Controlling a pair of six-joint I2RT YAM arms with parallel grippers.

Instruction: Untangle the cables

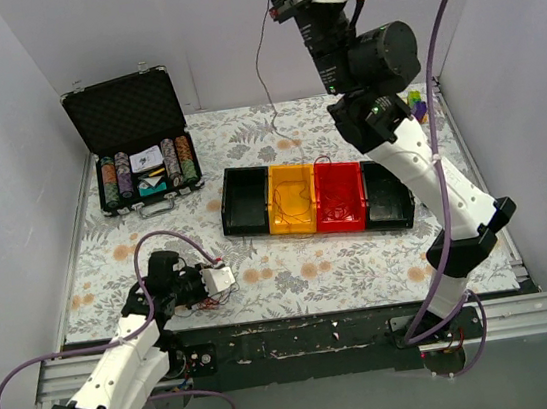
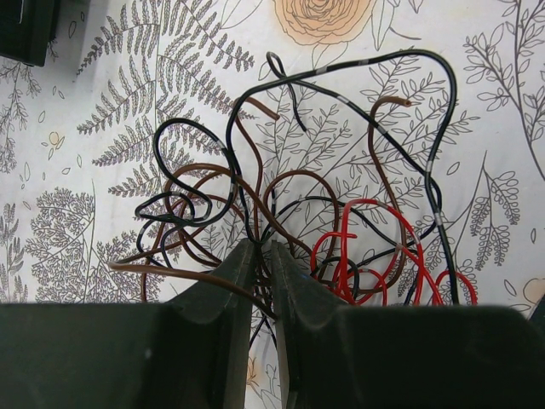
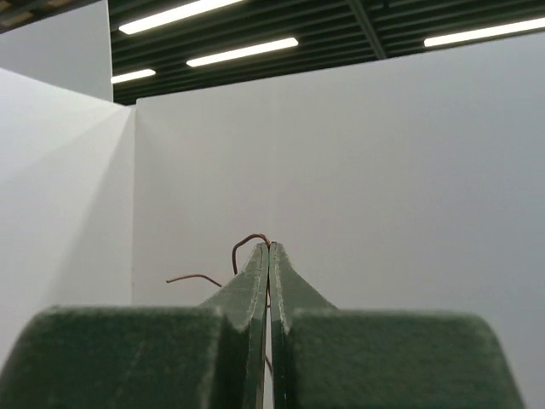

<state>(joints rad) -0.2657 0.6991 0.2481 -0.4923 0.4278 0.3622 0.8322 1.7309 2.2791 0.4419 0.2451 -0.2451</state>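
Left hand (image 2: 262, 256) tight on tangled cables (image 2: 341, 233); right hand (image 3: 269, 251) (aloft) tight on brown cable (image 3: 247, 238).

A loose tangle of thin cables (image 2: 281, 213), black, brown and red, lies looped on the floral surface (image 2: 102, 85), with several strands pinched between the tips of the left end effector (image 2: 262, 249). One brown cable (image 1: 258, 65) dangles from the raised right end effector (image 3: 269, 245), clamped at its tip.
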